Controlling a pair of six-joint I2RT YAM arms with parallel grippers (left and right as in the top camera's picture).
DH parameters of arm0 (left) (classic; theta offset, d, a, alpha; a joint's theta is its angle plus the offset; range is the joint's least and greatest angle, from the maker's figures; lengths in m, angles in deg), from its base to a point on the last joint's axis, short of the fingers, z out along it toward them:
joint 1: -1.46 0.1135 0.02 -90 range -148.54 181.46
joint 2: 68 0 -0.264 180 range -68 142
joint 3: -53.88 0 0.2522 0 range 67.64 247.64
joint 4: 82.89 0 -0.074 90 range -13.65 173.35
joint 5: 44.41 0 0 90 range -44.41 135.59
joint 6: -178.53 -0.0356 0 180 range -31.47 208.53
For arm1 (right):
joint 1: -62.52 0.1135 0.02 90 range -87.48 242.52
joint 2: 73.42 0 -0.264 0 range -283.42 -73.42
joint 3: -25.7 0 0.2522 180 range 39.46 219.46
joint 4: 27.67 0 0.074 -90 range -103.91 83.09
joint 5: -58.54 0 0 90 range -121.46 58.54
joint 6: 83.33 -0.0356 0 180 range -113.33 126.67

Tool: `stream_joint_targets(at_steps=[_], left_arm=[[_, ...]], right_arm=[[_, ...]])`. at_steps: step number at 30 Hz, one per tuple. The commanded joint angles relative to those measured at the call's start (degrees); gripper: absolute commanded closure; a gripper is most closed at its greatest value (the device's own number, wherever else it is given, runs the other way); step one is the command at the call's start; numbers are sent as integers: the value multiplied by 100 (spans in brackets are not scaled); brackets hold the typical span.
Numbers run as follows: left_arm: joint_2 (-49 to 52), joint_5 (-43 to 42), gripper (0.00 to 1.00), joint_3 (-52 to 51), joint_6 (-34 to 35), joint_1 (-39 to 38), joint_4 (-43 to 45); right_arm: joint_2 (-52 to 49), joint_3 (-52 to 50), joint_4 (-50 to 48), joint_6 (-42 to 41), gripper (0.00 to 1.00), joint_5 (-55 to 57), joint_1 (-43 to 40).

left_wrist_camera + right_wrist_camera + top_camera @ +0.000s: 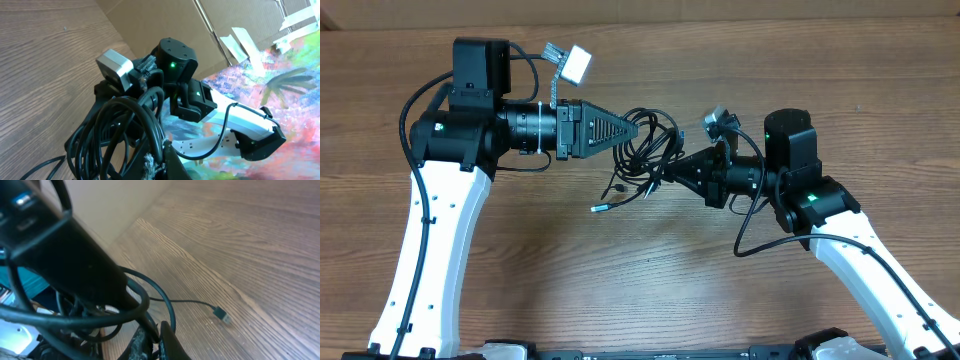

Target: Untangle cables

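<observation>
While left gripper (632, 131) and right gripper (666, 172), tips near each other, each sit clamped on the cables (648, 140) bunched mid-table, one loose plug end (597, 208) trails over the wood on the near side, well apart from the edges of the table (620, 295).

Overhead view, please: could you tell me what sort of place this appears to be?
Probably a robotics lab workstation: a left arm and right arm share a wood-grain table, thin black cables lie between them, and cardboard sheets wall the far edge.
</observation>
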Motion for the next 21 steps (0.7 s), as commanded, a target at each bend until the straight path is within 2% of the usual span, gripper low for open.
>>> stream_joint_targets(at_steps=[1, 9, 15, 16, 17, 19, 20, 21], left_arm=[[-57, -245, 96, 142, 35, -9, 55], [-57, -258, 96, 142, 33, -9, 407], [-57, 673, 96, 142, 31, -9, 487], [-57, 811, 96, 142, 33, -13, 487], [-57, 929, 96, 142, 31, -17, 485], [-59, 1196, 96, 142, 26, -17, 452], [-59, 1394, 96, 142, 11, -17, 404], [-59, 1681, 96, 142, -35, -15, 323]], right_arm=[[9, 15, 199, -173, 96, 522, -9], [9, 15, 1932, -968, 96, 3235, -9], [9, 15, 2424, -1012, 96, 3471, -9], [9, 15, 2428, -1012, 91, 3469, -9], [9, 15, 2428, -1012, 80, 3469, -9], [9, 15, 2435, -1016, 48, 3471, -9], [9, 15, 2439, -1016, 37, 3471, -9], [9, 15, 2439, -1014, 34, 3471, -9]])
